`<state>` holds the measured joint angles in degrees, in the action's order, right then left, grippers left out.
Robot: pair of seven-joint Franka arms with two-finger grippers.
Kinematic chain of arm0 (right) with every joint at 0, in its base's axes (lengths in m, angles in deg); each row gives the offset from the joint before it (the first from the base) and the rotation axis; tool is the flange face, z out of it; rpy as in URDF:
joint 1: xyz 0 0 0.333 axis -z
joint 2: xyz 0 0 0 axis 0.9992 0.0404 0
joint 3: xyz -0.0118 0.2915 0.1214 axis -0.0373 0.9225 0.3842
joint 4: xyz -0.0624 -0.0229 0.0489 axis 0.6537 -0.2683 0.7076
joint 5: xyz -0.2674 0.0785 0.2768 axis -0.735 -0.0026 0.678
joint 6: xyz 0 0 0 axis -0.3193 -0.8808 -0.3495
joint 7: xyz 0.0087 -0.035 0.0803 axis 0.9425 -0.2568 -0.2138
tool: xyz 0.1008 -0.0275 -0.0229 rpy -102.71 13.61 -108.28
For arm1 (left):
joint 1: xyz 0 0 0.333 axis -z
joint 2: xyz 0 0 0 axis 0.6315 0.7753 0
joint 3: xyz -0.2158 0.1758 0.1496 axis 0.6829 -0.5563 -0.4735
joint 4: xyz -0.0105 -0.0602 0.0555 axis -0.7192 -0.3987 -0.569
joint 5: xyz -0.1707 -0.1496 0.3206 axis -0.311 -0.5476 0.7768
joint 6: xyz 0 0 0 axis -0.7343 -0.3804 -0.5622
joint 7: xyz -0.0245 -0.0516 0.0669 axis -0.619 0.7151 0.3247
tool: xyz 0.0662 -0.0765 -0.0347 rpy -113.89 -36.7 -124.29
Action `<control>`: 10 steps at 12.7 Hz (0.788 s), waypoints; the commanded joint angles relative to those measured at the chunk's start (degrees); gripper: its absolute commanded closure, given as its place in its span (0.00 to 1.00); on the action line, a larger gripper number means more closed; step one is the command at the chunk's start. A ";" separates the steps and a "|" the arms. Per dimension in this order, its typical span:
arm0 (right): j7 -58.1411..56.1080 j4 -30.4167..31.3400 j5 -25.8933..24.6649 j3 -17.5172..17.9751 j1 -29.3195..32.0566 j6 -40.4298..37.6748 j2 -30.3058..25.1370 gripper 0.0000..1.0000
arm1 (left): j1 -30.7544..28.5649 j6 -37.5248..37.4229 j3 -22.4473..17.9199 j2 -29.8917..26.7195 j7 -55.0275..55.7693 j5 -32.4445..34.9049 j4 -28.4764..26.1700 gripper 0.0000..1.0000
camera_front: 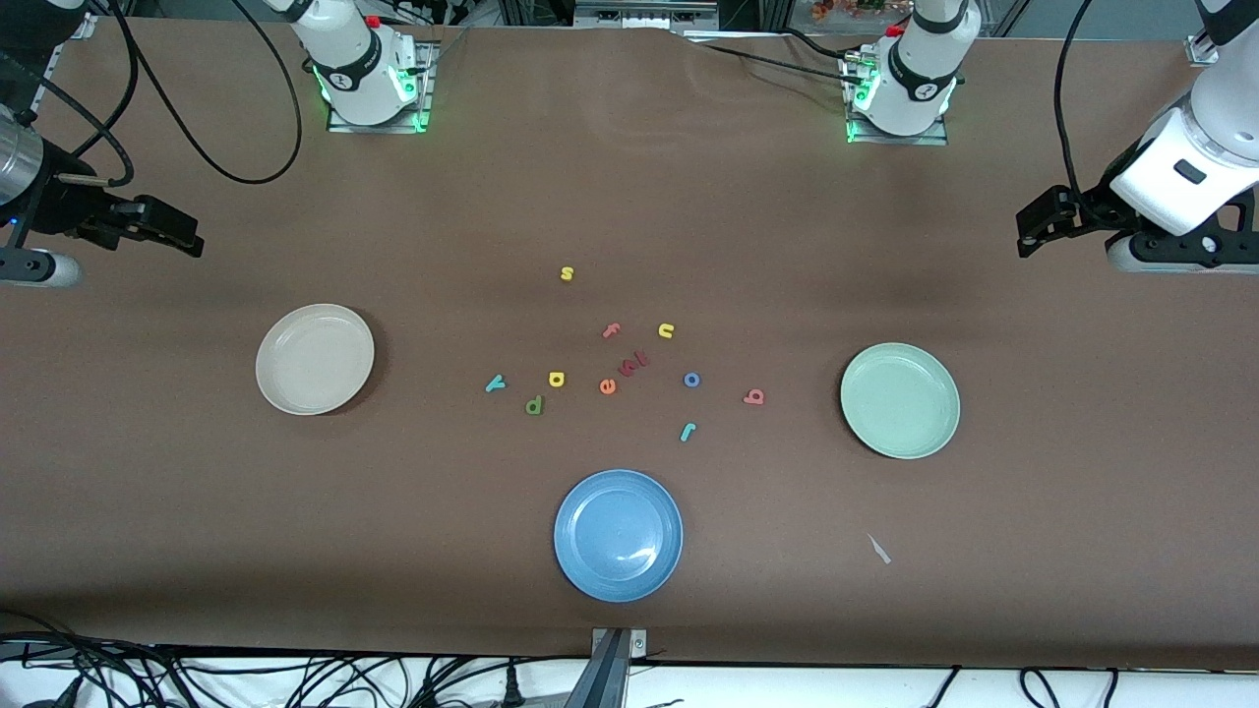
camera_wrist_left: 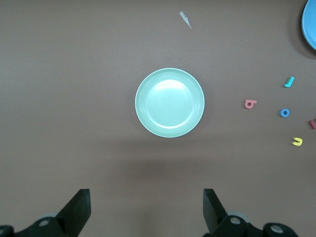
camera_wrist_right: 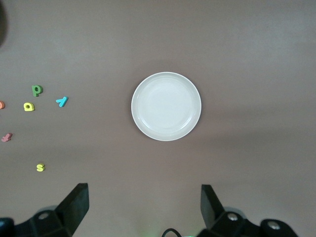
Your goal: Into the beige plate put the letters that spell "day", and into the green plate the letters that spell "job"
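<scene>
Letters lie loose mid-tabletop: dark green d (camera_front: 534,404), yellow a (camera_front: 557,379), teal y (camera_front: 495,383), teal j (camera_front: 688,431), blue o (camera_front: 691,380), pinkish-red b (camera_front: 753,397), one each. One beige plate (camera_front: 315,359) sits toward the right arm's end, one green plate (camera_front: 900,400) toward the left arm's. Left claw (camera_wrist_left: 147,210) and right claw (camera_wrist_right: 144,207) hover over them, fingers apart, empty

I see empty beige plate (camera_front: 315,359) toward right arm's end, empty green plate (camera_front: 900,400) toward left arm's end, between them flat on table green d (camera_front: 534,404), yellow a (camera_front: 557,379), teal y (camera_front: 495,383), teal j (camera_front: 688,431), blue o (camera_front: 691,380), red b (camera_front: 753,397)
</scene>
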<state>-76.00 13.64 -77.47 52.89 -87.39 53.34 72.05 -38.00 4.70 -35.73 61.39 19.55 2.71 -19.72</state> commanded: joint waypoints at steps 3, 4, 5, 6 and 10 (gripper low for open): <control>0.15 0.84 -0.54 0.22 -0.12 0.06 -0.86 0.00 | -0.19 -0.77 0.05 -0.62 -0.99 -1.48 0.03 0.00; 0.15 0.84 -0.54 0.22 -0.12 0.06 -0.86 0.00 | -0.19 -0.68 0.05 -0.62 -0.99 -1.48 0.03 0.00; 0.15 0.84 -0.54 0.22 -0.12 0.15 -0.86 0.00 | -0.19 -0.68 0.05 -0.62 -0.99 -1.48 0.03 0.00; 0.15 0.84 -0.54 0.22 -0.12 0.32 -0.86 0.00 | -0.19 -0.68 0.05 -0.62 -0.91 -1.48 0.03 0.00; 0.15 0.75 -0.54 0.13 -0.21 0.50 -0.77 0.00 | -0.19 -0.68 0.05 -0.62 -0.99 -1.48 0.03 0.00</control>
<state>-76.00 13.64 -77.47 52.92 -87.43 53.39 72.05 -38.00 4.68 -35.72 61.39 19.55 2.71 -19.72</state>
